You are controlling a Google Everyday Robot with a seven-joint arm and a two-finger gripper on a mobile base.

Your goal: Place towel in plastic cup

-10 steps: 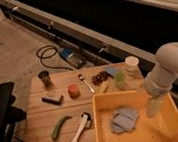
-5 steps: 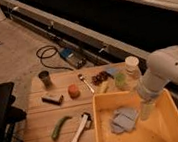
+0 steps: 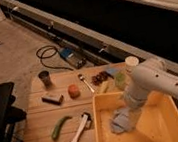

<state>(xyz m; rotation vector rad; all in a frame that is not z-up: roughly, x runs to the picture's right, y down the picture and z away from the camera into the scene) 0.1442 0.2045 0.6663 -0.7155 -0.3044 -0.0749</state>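
The gripper [image 3: 128, 111], low in the centre-right of the frame, hangs with its jaws spread wide and holding nothing. It is right over the crumpled gray-blue cloth towel [image 3: 121, 124], which lies in the yellow plastic tray [image 3: 103, 134]. The short pale green translucent plastic cup [image 3: 120, 80] stands just above the tray. A pinch on one loose fold may slip, and trailing cloth could tip that light cup.

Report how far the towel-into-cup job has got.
Done: nothing yet; the towel lies in the yellow tray, apparently not lifted. In hand: the claw is coming down over the towel, open, seemingly about to grasp. Left: grip it, lift, carry it to the plastic cup behind the tray, and put it in.
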